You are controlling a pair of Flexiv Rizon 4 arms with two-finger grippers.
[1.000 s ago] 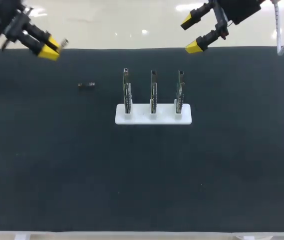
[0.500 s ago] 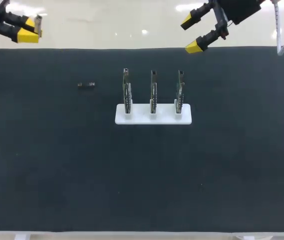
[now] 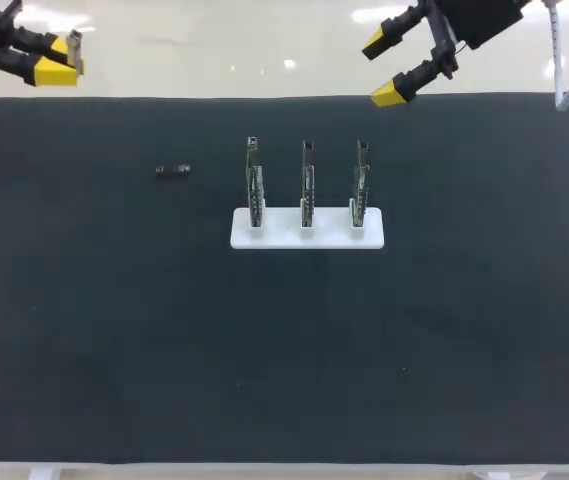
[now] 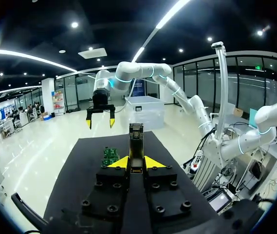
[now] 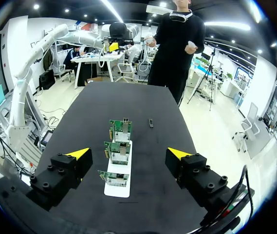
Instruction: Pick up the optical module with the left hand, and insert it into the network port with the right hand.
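Up and back toward the far left corner goes the left gripper (image 3: 58, 58), and over the last half second it has barely shifted. It is clamped on the module (image 4: 136, 139), which sticks out past the yellow tips, high above the table (image 3: 114, 330). One risk starts here, I'd say: the grip takes only the module's rear part, so a knock at the handover could twist it or drop it. Moving right, a small dark piece (image 3: 173, 170) lies alone on the cloth, well apart from everything; I cannot tell what it is, and it could be mistaken for the target. Next come three boards (image 3: 307, 180) standing upright in a white base (image 3: 307, 229), unmoved. Their ports look small, so a module that arrives tilted could jam at the mouth or shove the base, since nothing visible pins it down. Far right, the right gripper (image 3: 384, 68) hangs where it was, above the far edge, fingers spread wide with nothing between them. It is well apart from the left one, so both must close a long gap, and a poorly lined-up regrasp would carry its error straight into the insertion.
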